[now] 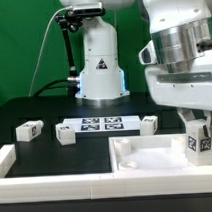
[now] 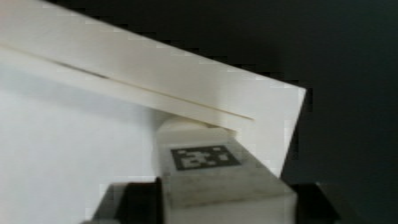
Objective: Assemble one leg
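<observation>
Gripping the leg [image 1: 200,142] btwn its fingers, the gripper [image 1: 199,140] hangs over the tabletop piece [image 1: 146,152] by the table's front edge, exterior view's right; wrist view shows leg [image 2: 219,170] clamped, tag up. Three other legs [image 1: 30,128] sit well apart.

The black bench [image 1: 24,110] carries three loose legs [image 1: 29,128] [image 1: 65,134] [image 1: 147,124], the marker board [image 1: 101,123] between two of them, the large white piece [image 1: 146,157], and a white border rail [image 1: 17,178].
</observation>
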`<state>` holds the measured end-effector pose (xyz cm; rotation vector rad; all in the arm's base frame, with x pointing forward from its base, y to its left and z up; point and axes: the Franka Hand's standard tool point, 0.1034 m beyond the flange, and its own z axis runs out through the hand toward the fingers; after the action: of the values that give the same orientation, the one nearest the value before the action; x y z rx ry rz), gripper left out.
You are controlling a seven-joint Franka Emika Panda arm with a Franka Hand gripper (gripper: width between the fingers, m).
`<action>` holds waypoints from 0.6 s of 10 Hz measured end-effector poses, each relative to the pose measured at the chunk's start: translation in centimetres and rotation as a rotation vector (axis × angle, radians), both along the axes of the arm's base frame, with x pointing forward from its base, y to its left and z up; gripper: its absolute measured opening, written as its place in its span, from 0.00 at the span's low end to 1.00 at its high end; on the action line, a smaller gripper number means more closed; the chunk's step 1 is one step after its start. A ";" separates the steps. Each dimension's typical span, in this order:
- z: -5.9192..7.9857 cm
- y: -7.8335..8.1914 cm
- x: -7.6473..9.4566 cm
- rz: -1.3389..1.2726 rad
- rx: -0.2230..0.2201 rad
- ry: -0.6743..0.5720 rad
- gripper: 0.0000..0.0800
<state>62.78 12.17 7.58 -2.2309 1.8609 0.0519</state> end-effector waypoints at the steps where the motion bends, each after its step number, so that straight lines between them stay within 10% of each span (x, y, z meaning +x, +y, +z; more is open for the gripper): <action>1: 0.0 0.0 0.0 -0.094 0.005 0.001 0.40; 6: -0.3 0.8 -0.3 -0.622 0.111 0.086 0.38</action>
<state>62.46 13.00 7.26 -1.5164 2.4405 0.1389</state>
